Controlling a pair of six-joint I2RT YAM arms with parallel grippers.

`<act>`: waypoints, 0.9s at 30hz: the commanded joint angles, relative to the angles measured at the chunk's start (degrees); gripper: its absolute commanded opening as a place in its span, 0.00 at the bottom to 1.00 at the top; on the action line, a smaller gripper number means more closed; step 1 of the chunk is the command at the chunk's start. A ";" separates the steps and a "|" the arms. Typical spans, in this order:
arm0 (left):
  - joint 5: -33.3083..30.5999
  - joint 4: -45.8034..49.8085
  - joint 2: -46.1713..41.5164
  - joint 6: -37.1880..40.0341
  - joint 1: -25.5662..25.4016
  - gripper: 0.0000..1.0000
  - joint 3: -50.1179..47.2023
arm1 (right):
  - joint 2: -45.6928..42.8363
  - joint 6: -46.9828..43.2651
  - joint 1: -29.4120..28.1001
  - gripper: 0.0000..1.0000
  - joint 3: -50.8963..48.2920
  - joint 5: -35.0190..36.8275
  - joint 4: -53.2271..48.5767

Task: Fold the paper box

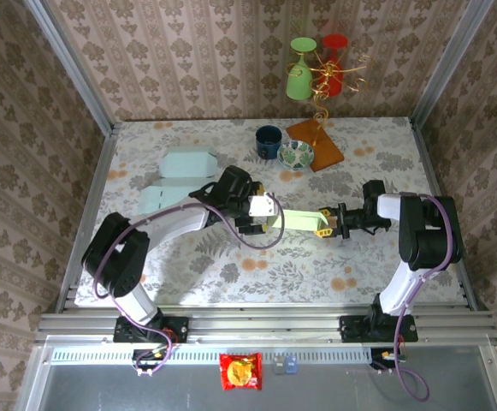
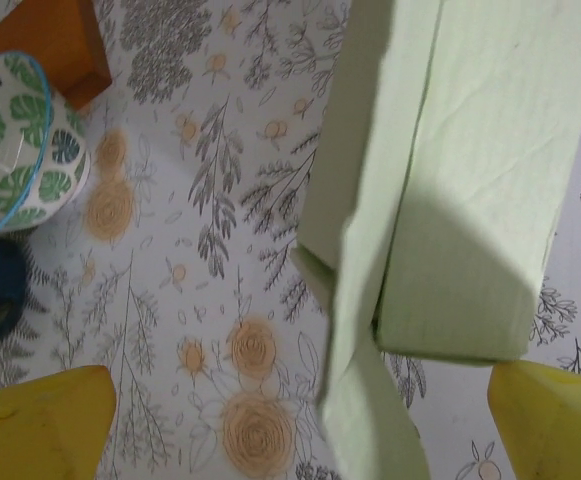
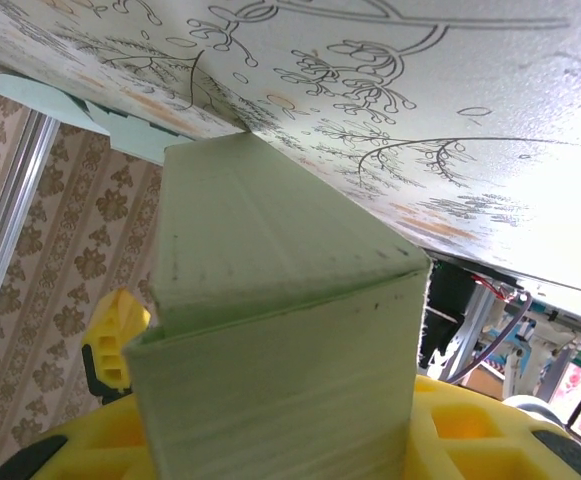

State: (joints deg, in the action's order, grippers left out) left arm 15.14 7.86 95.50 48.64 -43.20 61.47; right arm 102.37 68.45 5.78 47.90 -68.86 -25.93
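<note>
Floral-printed cloth over the table [image 1: 231,265], brown patterned wallpaper on the walls around. Near the middle of that surface, lying crosswise between the two arms: pale green paper box [image 1: 298,221], long and partly folded.

Right gripper [image 1: 327,226] clamped on the box's right end, yellow fingers [image 3: 110,340] pressed against its sides, seen close in the right wrist view.

Left gripper [image 1: 261,224] at the opposite end, jaws spread wide and gripping nothing. Yellow fingertips [image 2: 40,425] far out to either side of the box end in the left wrist view, clear of the card. Loose green flap [image 2: 355,400] jutting from that end, between the tips.

Behind the left arm, flat on the cloth: two pale blue paper boxes [image 1: 188,163], just beside each other. Toward the back centre: dark blue cup [image 1: 269,141] beside a leaf-patterned bowl [image 1: 295,154], next to a brown wooden board [image 1: 321,144]. Above the board, green glass [image 1: 298,73] and red glass [image 1: 334,64], upside down on a gold wire stand [image 1: 321,107]. Below the table's near edge, red snack packet [image 1: 240,372].
</note>
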 commanded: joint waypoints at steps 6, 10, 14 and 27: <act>4.49 -0.89 3.37 0.93 -3.30 0.92 3.61 | 2.69 0.83 0.20 0.40 0.12 2.33 -4.15; 5.33 -1.00 2.70 -0.22 -3.66 0.91 3.39 | 3.18 1.64 0.78 0.38 0.48 2.06 -3.28; 6.54 0.52 0.65 -0.07 -3.35 0.92 1.53 | 3.21 1.24 1.78 0.38 1.03 2.04 -3.77; 6.45 1.51 4.01 -1.01 -3.18 0.95 5.26 | 2.86 0.26 1.69 0.38 0.46 2.50 -4.56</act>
State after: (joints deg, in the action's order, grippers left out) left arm 21.02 8.99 97.54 48.69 -45.76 63.79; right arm 103.37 67.68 7.46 49.21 -69.25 -27.66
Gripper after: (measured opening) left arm 0.955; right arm 0.400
